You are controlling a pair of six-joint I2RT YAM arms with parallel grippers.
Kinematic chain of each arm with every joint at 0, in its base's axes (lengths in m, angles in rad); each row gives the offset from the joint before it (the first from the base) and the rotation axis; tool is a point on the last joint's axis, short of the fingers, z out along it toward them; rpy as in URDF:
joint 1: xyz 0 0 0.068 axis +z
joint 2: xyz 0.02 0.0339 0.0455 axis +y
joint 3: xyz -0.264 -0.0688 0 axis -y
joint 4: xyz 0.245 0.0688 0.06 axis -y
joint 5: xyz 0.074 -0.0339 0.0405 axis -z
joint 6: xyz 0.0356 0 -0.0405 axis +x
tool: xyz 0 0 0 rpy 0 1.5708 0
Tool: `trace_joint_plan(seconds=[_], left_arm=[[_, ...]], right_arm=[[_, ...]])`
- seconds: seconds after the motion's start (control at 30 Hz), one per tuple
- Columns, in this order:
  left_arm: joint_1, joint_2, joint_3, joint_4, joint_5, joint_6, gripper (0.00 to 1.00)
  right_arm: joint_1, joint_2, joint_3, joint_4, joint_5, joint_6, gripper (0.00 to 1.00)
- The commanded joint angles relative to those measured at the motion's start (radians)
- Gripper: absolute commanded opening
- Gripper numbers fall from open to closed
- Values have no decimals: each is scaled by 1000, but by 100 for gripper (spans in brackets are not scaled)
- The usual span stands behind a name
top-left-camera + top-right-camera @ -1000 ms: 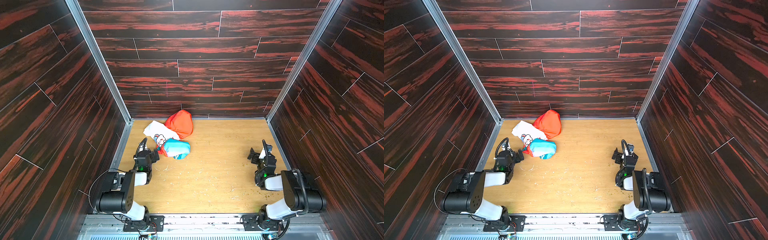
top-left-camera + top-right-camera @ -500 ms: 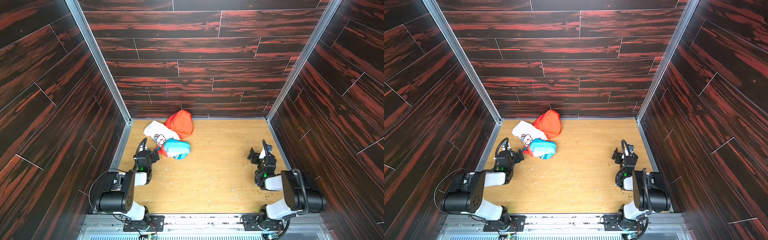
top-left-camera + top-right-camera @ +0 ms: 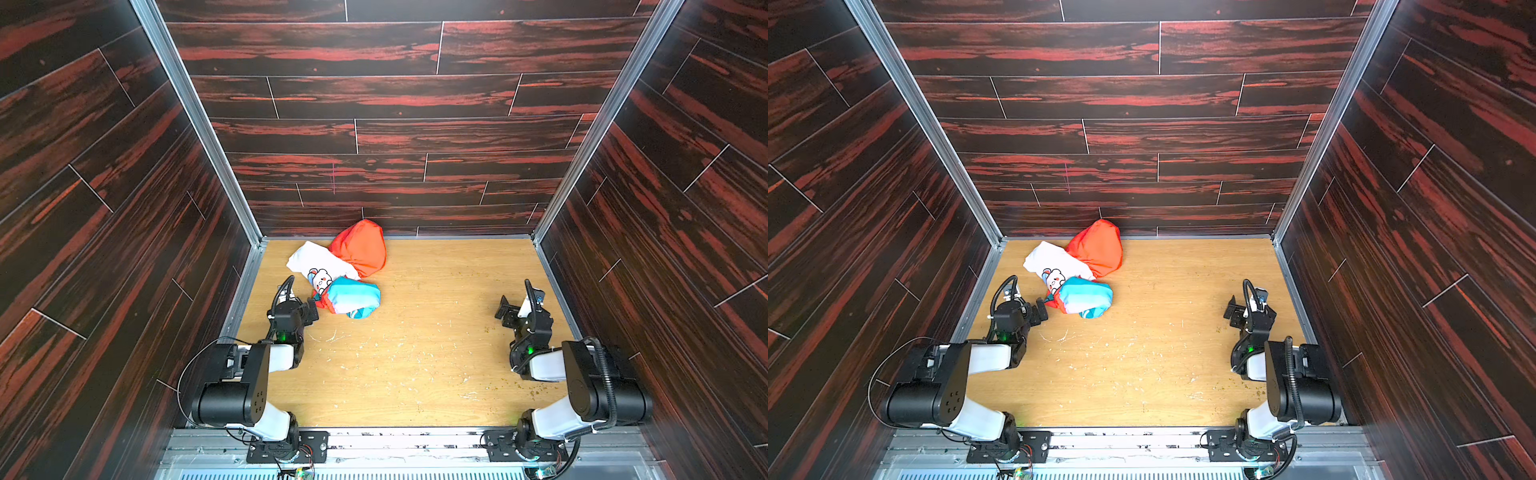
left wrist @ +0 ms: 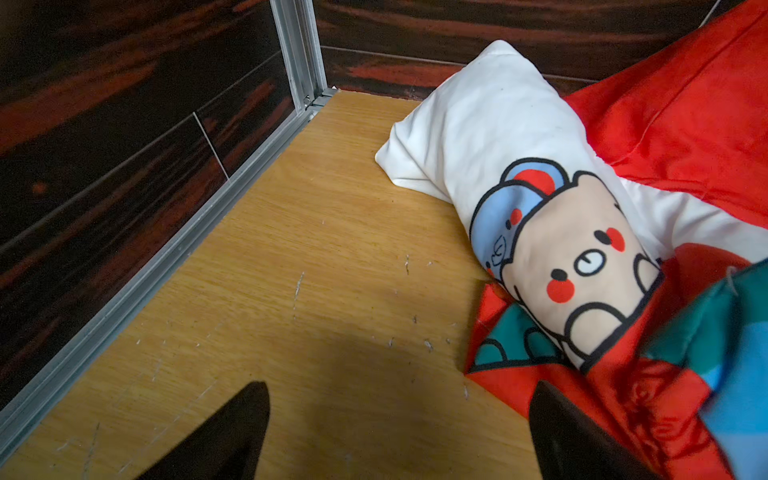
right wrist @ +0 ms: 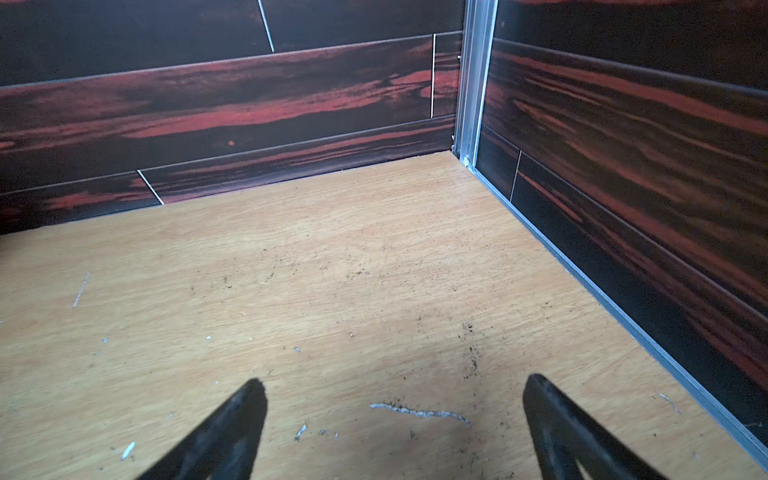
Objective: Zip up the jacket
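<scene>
Wooden surface (image 3: 415,353), dark panelled walls. At far left lies the jacket (image 3: 338,276), crumpled. Judged light, soft, slippery: pinch a loose edge. Left hand (image 3: 312,309) spread wide, just beside it; right hand (image 3: 505,309) wide, empty, well apart.

Two overhead eyes, two wrist cameras.
Both top views looked down from high behind the left claw (image 3: 311,309) and right claw (image 3: 505,309), sharing the whole bench (image 3: 415,365); each wrist camera sat low, close behind its claw, the left facing the jacket (image 4: 519,166), the right a wall corner (image 5: 465,153).
</scene>
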Motion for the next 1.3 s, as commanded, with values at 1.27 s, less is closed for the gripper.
trace_joint_plan(seconds=[1.27], left_arm=[[37,-191,585,-1041,2,-705,99]], right_arm=[[-125,-44,917,-1661,-187,465,99]])
